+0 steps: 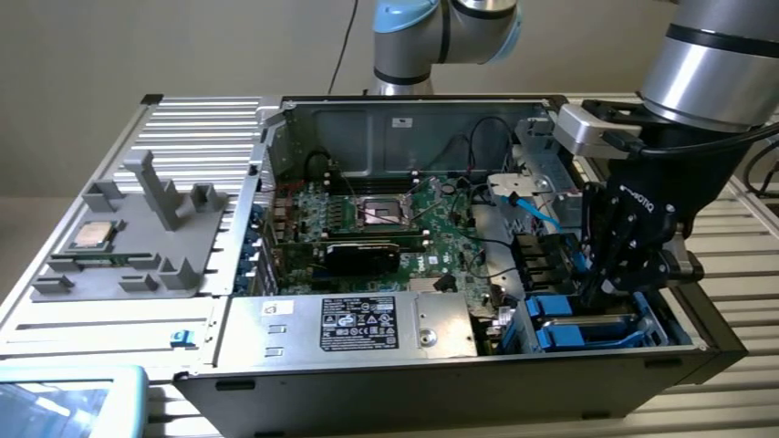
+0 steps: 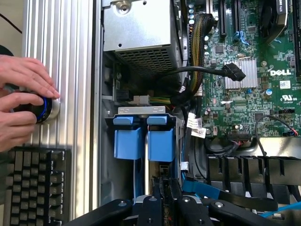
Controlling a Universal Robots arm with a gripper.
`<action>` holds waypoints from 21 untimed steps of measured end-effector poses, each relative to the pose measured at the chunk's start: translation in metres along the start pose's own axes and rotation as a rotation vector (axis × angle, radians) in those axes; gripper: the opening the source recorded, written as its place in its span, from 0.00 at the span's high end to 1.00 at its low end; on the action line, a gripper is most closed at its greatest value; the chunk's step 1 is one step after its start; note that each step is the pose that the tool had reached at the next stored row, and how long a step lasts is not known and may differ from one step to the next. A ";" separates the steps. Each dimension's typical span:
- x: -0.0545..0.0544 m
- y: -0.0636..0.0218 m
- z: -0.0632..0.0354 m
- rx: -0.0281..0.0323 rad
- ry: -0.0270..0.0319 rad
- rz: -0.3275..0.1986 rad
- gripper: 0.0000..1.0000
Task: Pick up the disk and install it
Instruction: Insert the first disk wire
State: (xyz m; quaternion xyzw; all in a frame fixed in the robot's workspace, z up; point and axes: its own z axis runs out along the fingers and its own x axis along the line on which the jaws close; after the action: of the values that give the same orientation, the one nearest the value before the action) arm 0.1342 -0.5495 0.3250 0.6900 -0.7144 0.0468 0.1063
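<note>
Off the computer case on the exterior view's left lies a grey tray. In the case's near corner on that view's right, the disk stands on edge, its long axis running down into the case and its blue frame pointing up. Just above it, the gripper has its fingers pressed nearly together; whether they grip it I cannot tell.

I'm seeing the pincer losing its lower end among the blue drive carriers, a person's hands being cut off by the picture's edge, the keyboard too.
</note>
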 end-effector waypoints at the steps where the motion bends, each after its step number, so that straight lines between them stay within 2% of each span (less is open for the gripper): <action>1: 0.000 0.0000 0.0001 0.0000 -0.0001 0.000 0.84; 12: 0.000 -0.0001 0.0002 0.0006 -0.0004 0.000 0.84; 13: 0.000 -0.0001 0.0000 0.0003 -0.0006 0.000 0.82; 14: 0.000 0.0000 -0.0004 0.0000 -0.0003 0.000 0.75; 16: 0.000 0.0001 -0.0017 0.0000 0.0000 0.000 0.75; 18: 0.001 0.0004 -0.0050 0.0000 0.0005 0.000 0.75; 21: 0.003 0.0010 -0.0152 0.0001 0.0039 0.001 0.75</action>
State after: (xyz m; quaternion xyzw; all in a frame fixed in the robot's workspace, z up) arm 0.1344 -0.5494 0.3405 0.6897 -0.7144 0.0482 0.1076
